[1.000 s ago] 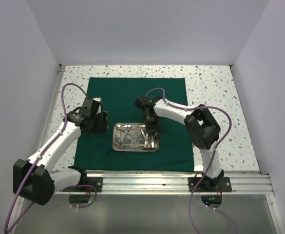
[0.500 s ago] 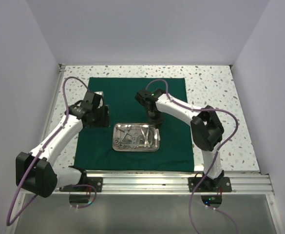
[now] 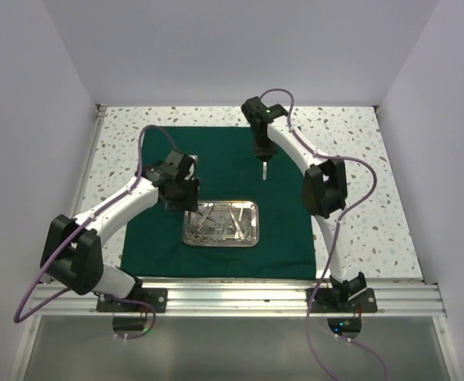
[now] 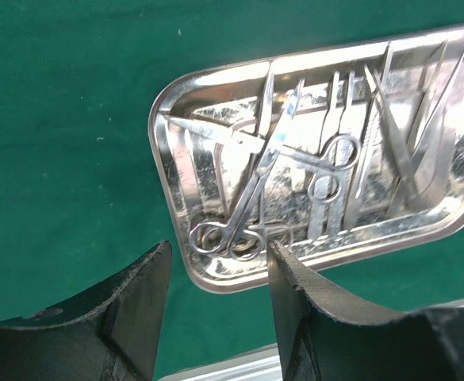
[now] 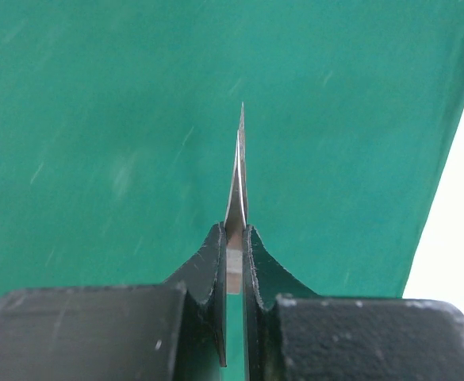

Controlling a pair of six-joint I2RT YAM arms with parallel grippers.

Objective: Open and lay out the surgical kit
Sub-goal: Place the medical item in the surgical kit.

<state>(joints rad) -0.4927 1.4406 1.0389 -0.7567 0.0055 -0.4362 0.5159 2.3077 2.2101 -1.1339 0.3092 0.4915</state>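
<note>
The dark green cloth point(image 3: 216, 151) lies spread flat on the table. The shiny steel tray point(image 3: 247, 236) sits on its near middle and holds several slim silver instruments point(image 4: 295, 171); the tray's rim shows in the left wrist view point(image 4: 162, 159). My left gripper point(image 3: 185, 198) is open and empty, hovering over the tray's left end. My right gripper point(image 3: 262, 159) is shut on silver tweezers point(image 5: 237, 171), held above the far part of the cloth with the tips point(image 3: 262, 171) pointing down.
The speckled tabletop point(image 3: 350, 159) surrounds the cloth point(image 5: 97, 119). White walls enclose three sides. A metal rail point(image 3: 239, 294) runs along the near edge. In the right wrist view the cloth's edge and bare table point(image 5: 462, 238) lie to the right.
My right gripper has lifted the tweezers out of the tray and carried them to the far part of the cloth. My left gripper has moved right, up to the tray's left end.
</note>
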